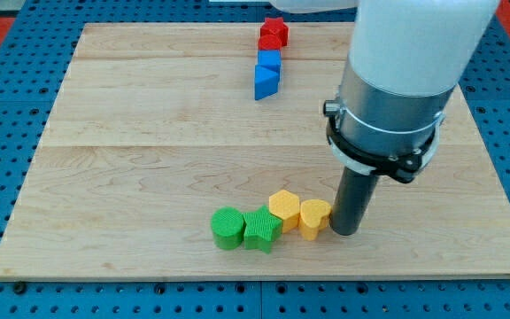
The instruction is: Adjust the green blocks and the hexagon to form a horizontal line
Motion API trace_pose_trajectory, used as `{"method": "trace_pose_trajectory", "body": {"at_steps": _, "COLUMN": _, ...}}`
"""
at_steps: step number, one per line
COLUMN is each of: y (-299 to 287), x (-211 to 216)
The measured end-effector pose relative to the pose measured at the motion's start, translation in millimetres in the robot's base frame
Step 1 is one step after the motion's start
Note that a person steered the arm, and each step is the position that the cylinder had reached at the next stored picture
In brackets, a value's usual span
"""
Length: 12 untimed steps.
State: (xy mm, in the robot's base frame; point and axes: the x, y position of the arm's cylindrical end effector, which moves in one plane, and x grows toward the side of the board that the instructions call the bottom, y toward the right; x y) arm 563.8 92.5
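Note:
A green round block (227, 227) and a green star-shaped block (261, 229) sit side by side near the board's bottom edge. A yellow hexagon (283, 206) touches the green star's upper right. A yellow heart-shaped block (314, 217) sits right of the hexagon. My tip (344, 230) rests on the board just right of the yellow heart, touching or almost touching it. The four blocks make a rough row rising slightly to the right.
A red star-shaped block (274, 33) stands at the view's top, with a blue cube (269, 61) and a blue angular block (266, 82) just below it. The wooden board (131, 142) lies on a blue pegboard. The arm's large body hangs over the right.

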Motion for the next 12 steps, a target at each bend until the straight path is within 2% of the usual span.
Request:
{"method": "trace_pose_trajectory", "body": {"at_steps": 1, "y": 1.0, "x": 1.7}}
{"method": "trace_pose_trajectory", "body": {"at_steps": 2, "y": 4.8, "x": 30.9}}
{"method": "trace_pose_trajectory", "body": {"at_steps": 3, "y": -36.4, "x": 52.3}}
{"method": "trace_pose_trajectory", "body": {"at_steps": 4, "y": -89.7, "x": 55.1}}
{"method": "trace_pose_trajectory", "body": {"at_steps": 7, "y": -131.5, "x": 46.4}}
{"method": "trace_pose_trajectory", "body": {"at_steps": 9, "y": -132.2, "x": 36.4}}
{"method": "trace_pose_trajectory", "body": {"at_steps": 10, "y": -127.6, "x": 54.4}}
{"method": "trace_pose_trajectory", "body": {"at_steps": 11, "y": -110.3, "x": 54.7}}
{"method": "trace_pose_trajectory", "body": {"at_steps": 12, "y": -102.7, "x": 39.9}}
